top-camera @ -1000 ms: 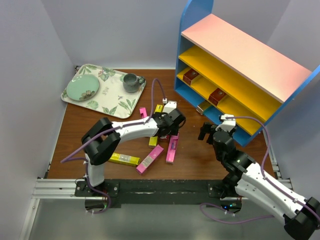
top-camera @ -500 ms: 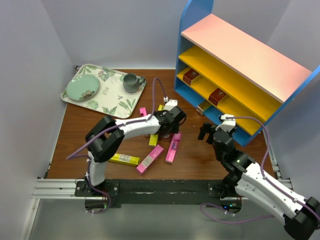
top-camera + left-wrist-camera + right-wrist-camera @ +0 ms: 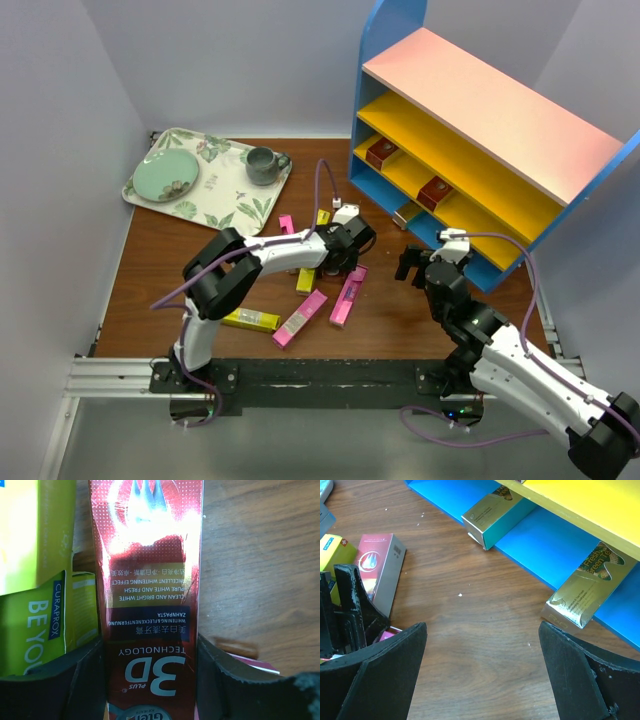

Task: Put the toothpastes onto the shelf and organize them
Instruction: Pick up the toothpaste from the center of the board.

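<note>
My left gripper (image 3: 343,262) is down in the pile of toothpastes in the middle of the table. Its black fingers (image 3: 85,680) press both long sides of a dark red toothpaste carton (image 3: 150,580) lying on the wood. Yellow cartons (image 3: 35,530) lie just left of it. Pink cartons (image 3: 348,295) and another yellow one (image 3: 250,319) lie nearer the arm bases. The shelf (image 3: 480,100) stands at the back right with two dark red cartons (image 3: 381,153) on a yellow board and gold-teal cartons (image 3: 585,587) on its blue bottom. My right gripper (image 3: 482,670) hangs open over bare wood in front of the shelf.
A floral tray (image 3: 215,222) at the back left carries a green plate (image 3: 166,178) and a grey cup (image 3: 262,165). Grey walls close in the left and back sides. The two grippers are about a hand's width apart.
The left gripper's jaws have closed in onto the dark red carton, and the left arm has shifted slightly right. The right arm has not moved.
</note>
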You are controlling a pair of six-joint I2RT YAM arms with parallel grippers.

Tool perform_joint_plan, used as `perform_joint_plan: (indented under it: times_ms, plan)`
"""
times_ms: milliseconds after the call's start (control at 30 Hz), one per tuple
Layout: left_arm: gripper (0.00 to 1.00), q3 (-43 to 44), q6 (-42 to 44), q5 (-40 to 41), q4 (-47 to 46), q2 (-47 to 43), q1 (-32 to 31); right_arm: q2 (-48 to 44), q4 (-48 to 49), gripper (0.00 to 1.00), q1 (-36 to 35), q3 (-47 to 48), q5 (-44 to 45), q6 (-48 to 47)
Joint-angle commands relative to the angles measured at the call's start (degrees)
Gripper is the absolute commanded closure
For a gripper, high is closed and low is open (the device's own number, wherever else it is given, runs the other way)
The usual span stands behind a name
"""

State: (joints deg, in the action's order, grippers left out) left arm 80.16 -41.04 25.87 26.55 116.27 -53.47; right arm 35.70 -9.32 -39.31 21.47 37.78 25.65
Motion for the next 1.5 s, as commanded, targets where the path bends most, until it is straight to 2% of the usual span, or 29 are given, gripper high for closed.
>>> perform_joint_plan:
  times_ms: [0, 200, 400, 600, 833, 867, 967, 1033, 1200, 1333, 1467]
  plan:
    - [0.63, 0.0, 5.5, -0.4, -1.5, -5.7, 0.1, -0.1, 2.2, 0.02, 0.3, 1.0, -1.5, -1.3]
    - [0.74, -1.8, 15.4, -4.1, -1.2, -15.1, 0.2, 0.2, -2.2, 0.02, 0.2, 5.4, -8.2, -3.7]
    - [0.79, -2.1, 28.3, -7.8, 4.7, -23.1, 0.3, 0.2, -6.2, 0.02, 0.2, 10.1, -18.2, -6.3]
    - [0.80, -4.7, 43.3, -14.8, 9.6, -31.1, 0.3, 0.8, -9.7, 0.02, 0.1, 15.7, -31.4, -9.6]
    - [0.78, -7.5, 55.6, -25.6, 12.7, -41.0, 0.3, 0.1, -12.7, 0.02, 0.2, 18.7, -44.9, -15.1]
    - [0.78, -7.9, 58.8, -30.0, 13.4, -41.8, 0.3, -0.2, -12.7, 0.02, 0.1, 18.7, -46.3, -16.7]
    - [0.76, -9.7, 64.8, -35.3, 15.6, -45.0, 0.2, -1.4, -11.6, 0.02, 0.1, 18.3, -52.8, -19.0]
    - [0.76, -10.9, 67.3, -37.1, 15.6, -47.5, 0.2, -2.2, -10.2, 0.02, 0.1, 17.6, -57.9, -21.5]
    - [0.80, -13.9, 72.5, -40.8, 16.2, -52.0, 0.2, -4.0, -10.7, 0.02, 0.1, 18.3, -58.6, -24.0]
    - [0.81, -14.4, 74.6, -42.1, 18.7, -51.9, 0.2, -3.5, -10.6, 0.02, 0.1, 19.0, -60.9, -25.3]
    - [0.87, -14.5, 76.2, -45.2, 20.2, -50.1, 0.2, 1.0, -11.2, 0.02, -0.2, 21.0, -65.9, -28.7]
